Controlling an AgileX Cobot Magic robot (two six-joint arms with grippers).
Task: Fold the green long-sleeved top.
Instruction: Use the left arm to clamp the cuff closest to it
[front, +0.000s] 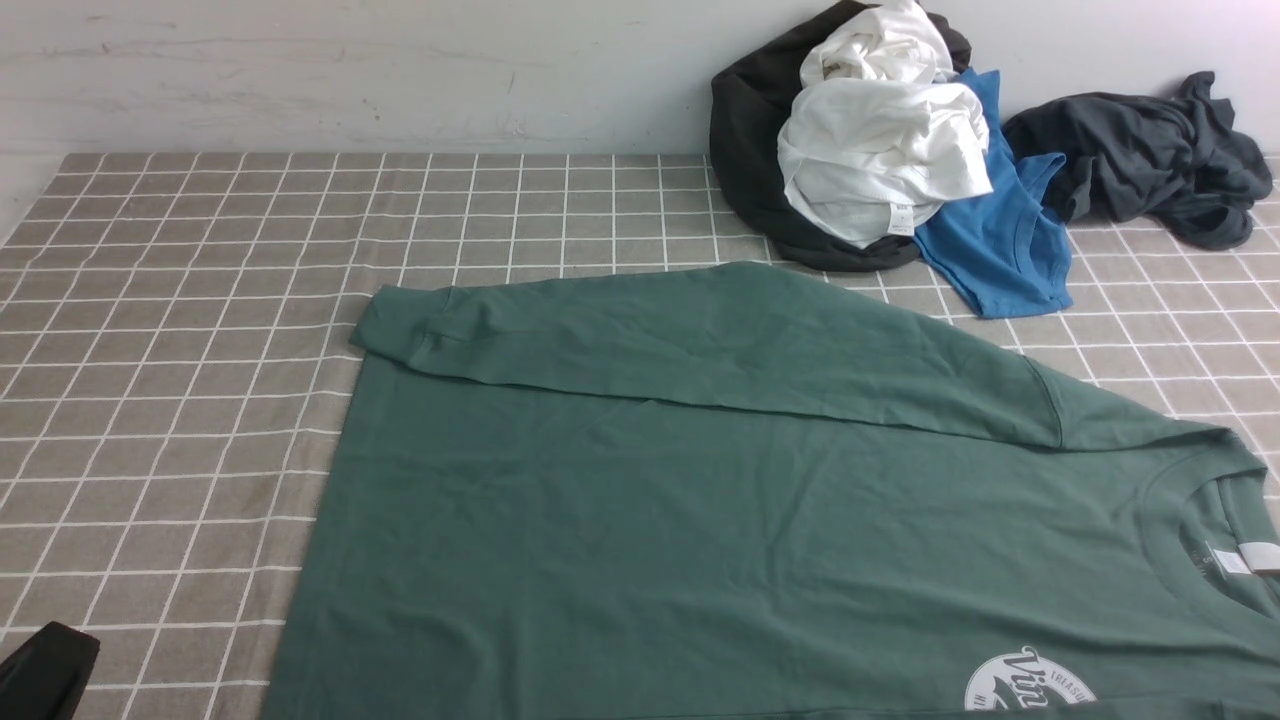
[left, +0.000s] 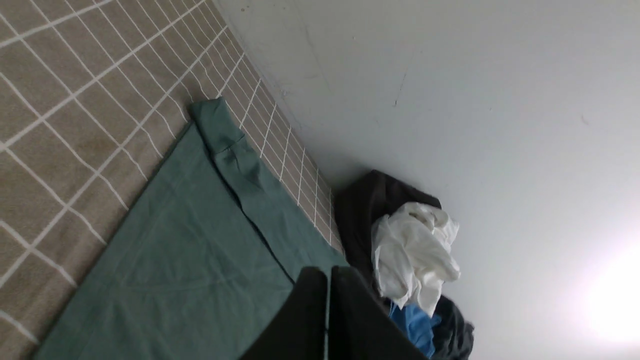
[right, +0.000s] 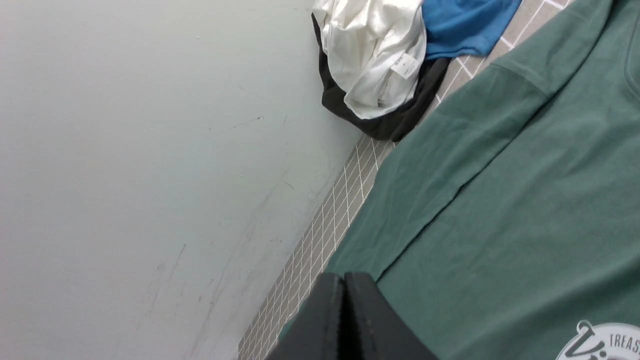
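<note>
The green long-sleeved top (front: 720, 520) lies flat on the checked cloth, neck to the right, white tag (front: 1245, 558) and round white logo (front: 1030, 685) showing. Its far sleeve (front: 700, 340) is folded across the body, cuff at the left. In the left wrist view my left gripper (left: 327, 272) is shut and empty, raised above the top (left: 185, 250). My right gripper (right: 344, 276) in its wrist view is likewise shut with nothing in it, above the top (right: 500, 225). A black piece of the left arm (front: 45, 670) shows at the front view's lower left corner.
A heap of clothes sits against the back wall: a white garment (front: 880, 150) on a black one (front: 750, 150), a bright blue T-shirt (front: 1000, 250), and a dark grey garment (front: 1150, 160) further right. The beige checked cloth (front: 200, 350) stretches left of the top.
</note>
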